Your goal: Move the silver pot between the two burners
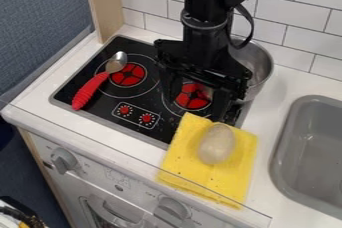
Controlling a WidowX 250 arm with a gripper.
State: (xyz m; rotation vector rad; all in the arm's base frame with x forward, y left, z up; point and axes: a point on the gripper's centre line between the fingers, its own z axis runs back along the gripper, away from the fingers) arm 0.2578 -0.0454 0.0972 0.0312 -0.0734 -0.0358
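Your claw (200,106) hangs spread over the right burner (192,96), apparently holding nothing. The silver pot (259,66) sits at far right, partly behind the arm (206,34). Grasping it and placing it between right and left burner (127,74) seem left to do.

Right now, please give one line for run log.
tool: open, above right burner | silver pot: right of tool, not between burners | spoon: partly on left burner

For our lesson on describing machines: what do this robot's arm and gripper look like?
The arm is black and blocky, with a greyish ring around it and a black cable looping beside it. The gripper is black too, angular, with two fingers.
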